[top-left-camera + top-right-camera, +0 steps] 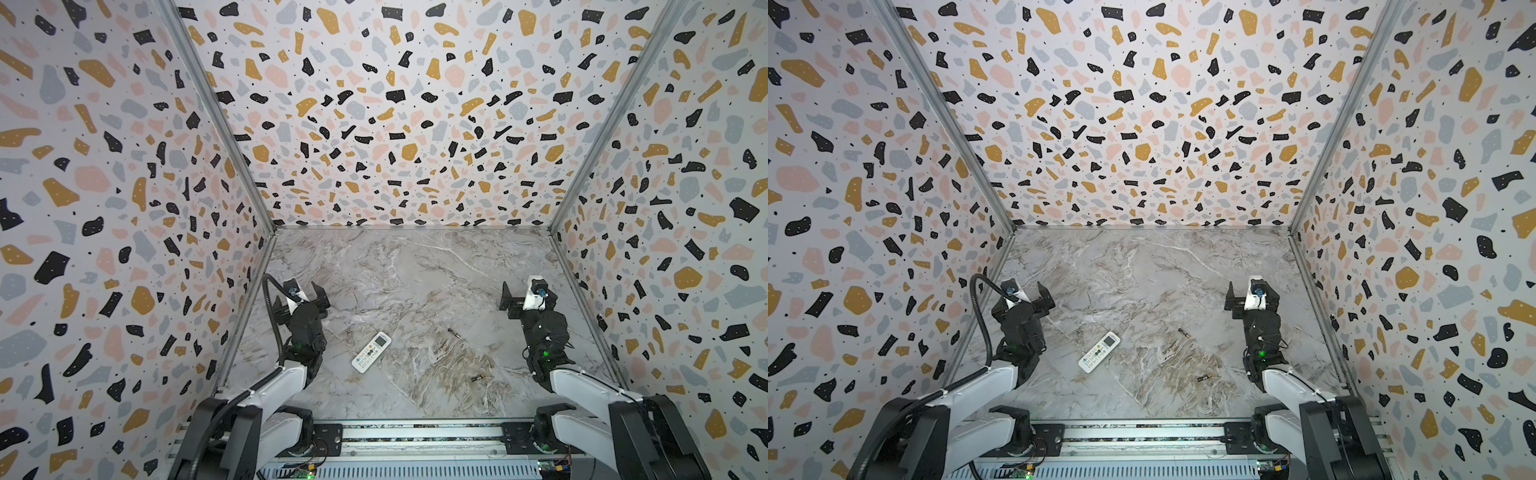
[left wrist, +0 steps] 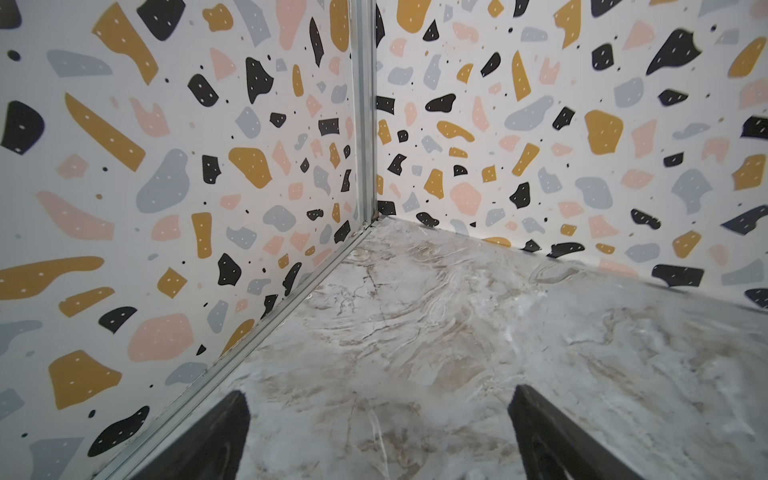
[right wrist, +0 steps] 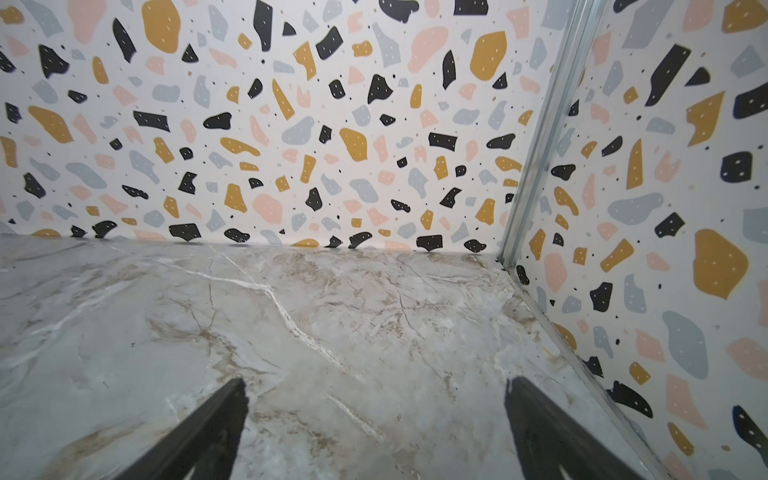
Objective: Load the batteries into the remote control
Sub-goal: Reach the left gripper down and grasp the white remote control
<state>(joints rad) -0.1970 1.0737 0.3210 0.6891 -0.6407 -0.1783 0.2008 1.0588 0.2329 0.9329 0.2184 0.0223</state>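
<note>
Boxed in on three sides by terrazzo-print walls (image 1: 374,104), with a marble-look surface (image 1: 415,270) as floor. Parked at the sides, well apart from everything to be handled: the left gripper (image 2: 379,392) by the left wall, released, jaws spread wide over bare marble, grasping nothing; likewise the right gripper (image 3: 376,382) by the right wall, released and empty. Probably placed so to leave the middle open to both top views before any reach. Nearer the left arm, lying flat and slanted, the remote control (image 1: 371,352), screen and buttons facing up, so with the battery recess underneath, hidden, and likely needing a turn-over first. To its right, loose on the surface, the batteries (image 1: 453,333): one farther back, between remote control and right arm; the other battery (image 1: 476,377) nearer the front, well apart from it. Both lying on their sides, hence apt to roll under a careless pinch. No loading begun yet.
</note>
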